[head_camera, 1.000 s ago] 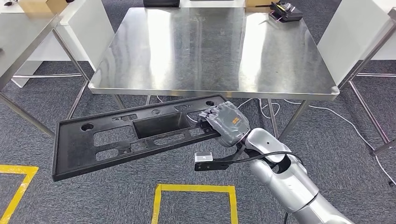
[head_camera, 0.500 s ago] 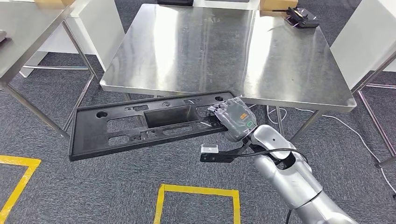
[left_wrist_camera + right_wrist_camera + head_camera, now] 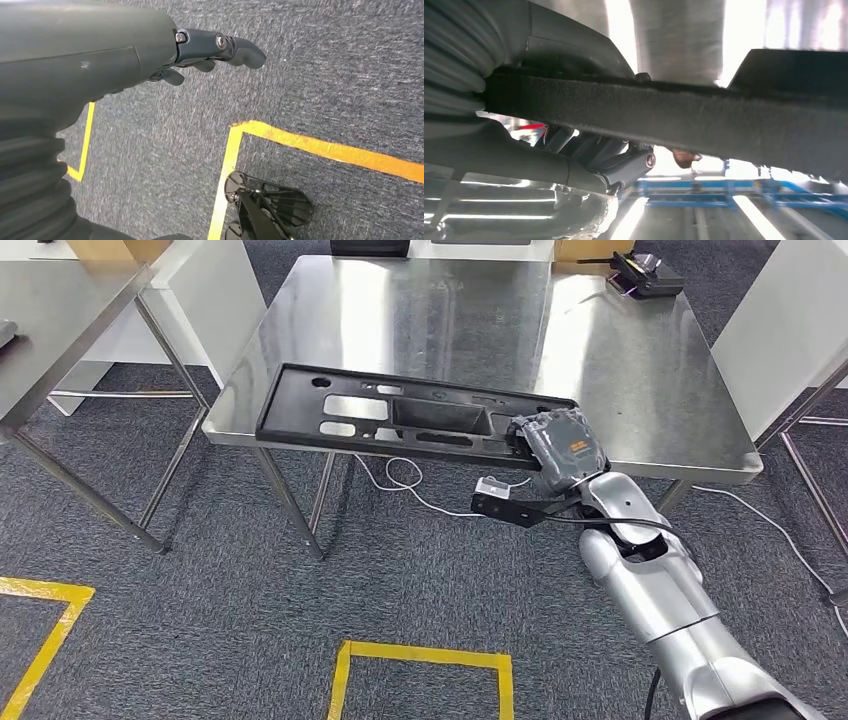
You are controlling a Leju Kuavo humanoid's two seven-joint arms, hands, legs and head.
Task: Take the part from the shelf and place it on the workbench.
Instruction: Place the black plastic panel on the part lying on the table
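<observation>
Over the near edge of the square stainless-steel tabletop (image 3: 640, 370), in the head view, lies a long black plastic panel with rectangular cut-outs (image 3: 400, 418), stretched across the front of the steel with its far side over the surface and its near side about level with the rim; whether it rests fully on the metal cannot be told. The right hand (image 3: 558, 448), grey-backed with an orange mark, grips the panel's right end, its fingers wrapped around the edge, and the silver right arm (image 3: 660, 590) runs down from it toward the lower right. A small dark device (image 3: 645, 276) sits at the tabletop's far right corner. Grey carpet (image 3: 300, 620) with yellow tape lines (image 3: 420, 650) covers the floor, and a white cable (image 3: 400, 480) trails beneath the tabletop. In the left wrist view, the left hand (image 3: 150, 50) hangs above the carpet and yellow tape, holding nothing, its dark fingers (image 3: 235, 47) stretched out and a little apart. In the right wrist view, the panel's black edge (image 3: 674, 120) crosses close in front of the camera, clamped between the grey thumb (image 3: 569, 50) on one face and the dark fingers (image 3: 624, 160) on the other, with bright steel behind it.
</observation>
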